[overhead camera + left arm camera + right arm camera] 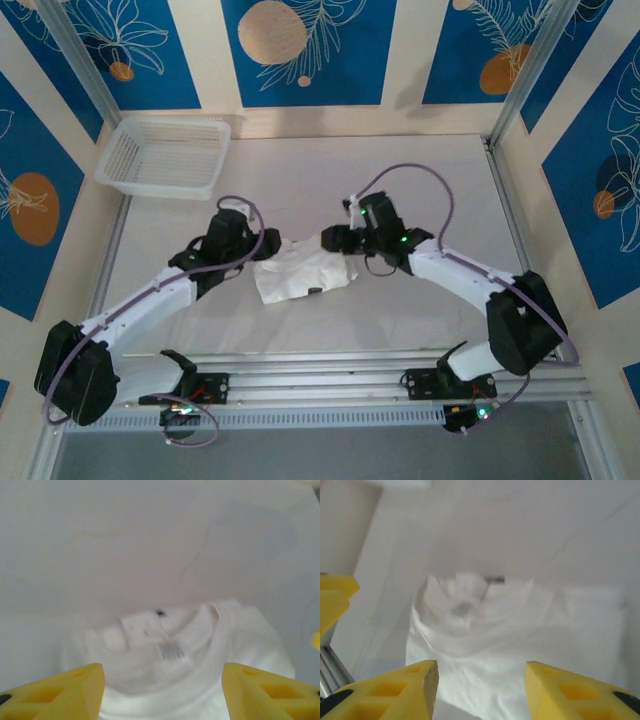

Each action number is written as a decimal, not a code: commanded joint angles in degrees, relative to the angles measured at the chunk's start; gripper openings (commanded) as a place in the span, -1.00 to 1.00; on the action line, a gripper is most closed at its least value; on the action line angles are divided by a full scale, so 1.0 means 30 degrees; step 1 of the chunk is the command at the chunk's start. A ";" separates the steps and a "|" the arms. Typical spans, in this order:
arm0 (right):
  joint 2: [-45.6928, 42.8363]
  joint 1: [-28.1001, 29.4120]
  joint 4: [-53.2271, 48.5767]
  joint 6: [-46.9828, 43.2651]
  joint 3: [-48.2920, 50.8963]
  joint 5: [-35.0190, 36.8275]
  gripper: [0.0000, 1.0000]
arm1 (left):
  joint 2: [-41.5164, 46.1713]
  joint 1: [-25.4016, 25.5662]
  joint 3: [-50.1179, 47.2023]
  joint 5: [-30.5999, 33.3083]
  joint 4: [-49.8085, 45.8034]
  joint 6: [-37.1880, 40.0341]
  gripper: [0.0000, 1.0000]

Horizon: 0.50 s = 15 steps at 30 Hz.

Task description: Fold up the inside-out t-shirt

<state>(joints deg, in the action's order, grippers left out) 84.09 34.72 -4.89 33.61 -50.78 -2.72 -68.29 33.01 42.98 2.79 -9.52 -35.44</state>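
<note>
Inside-out t-shirt (303, 275) on counter (420, 170), centre, between both arms: small wrinkled packet, collar and tag showing. Judgement: folding mostly done; perhaps final fold or tidy-up left. Left fingers (70, 692) apart, either side of collar edge, gripping nothing. Right fingers (560, 692) apart, also empty. Count: one t-shirt, one mesh basket (160, 186) at far left corner, two arms.

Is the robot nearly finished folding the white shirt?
Looks nearly done: the t-shirt lies as a small folded bundle on the table. The left gripper and right gripper hang open at its edges, holding nothing. Left, maybe: smoothing its wrinkles.
</note>
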 commanded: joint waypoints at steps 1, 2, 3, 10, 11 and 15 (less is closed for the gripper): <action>0.2637 0.0183 0.0344 0.1231 0.1458 0.1133 -0.07 | -0.0614 0.0771 -0.1448 0.0038 -0.1428 -0.1851 0.25; 0.3280 0.0050 0.0460 0.1249 0.1437 0.0901 -0.08 | -0.0623 0.0771 -0.1650 0.0392 -0.1647 -0.2293 0.24; 0.3760 -0.0173 0.0072 0.1274 0.1102 0.0324 -0.11 | -0.0587 0.0739 -0.1821 0.0841 -0.1938 -0.2689 0.24; -0.0155 -0.0941 -0.1839 0.1414 0.0349 0.0322 0.03 | -0.1067 0.0714 -0.1380 0.0780 -0.3523 -0.2824 0.21; -0.0953 -0.1259 -0.1674 0.1789 0.0729 0.0174 0.06 | -0.1231 0.0714 -0.1550 0.0029 -0.2722 -0.2677 0.22; -0.3895 -0.3328 -0.2207 0.4359 0.2377 -0.0309 0.09 | -0.3735 0.0907 -0.1818 -0.4619 0.2485 -0.3397 0.22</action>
<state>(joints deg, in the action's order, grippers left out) 76.23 28.08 -8.32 40.58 -46.96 -3.18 -74.96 35.18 37.87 -1.19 -12.56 -43.46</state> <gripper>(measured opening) 0.546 0.611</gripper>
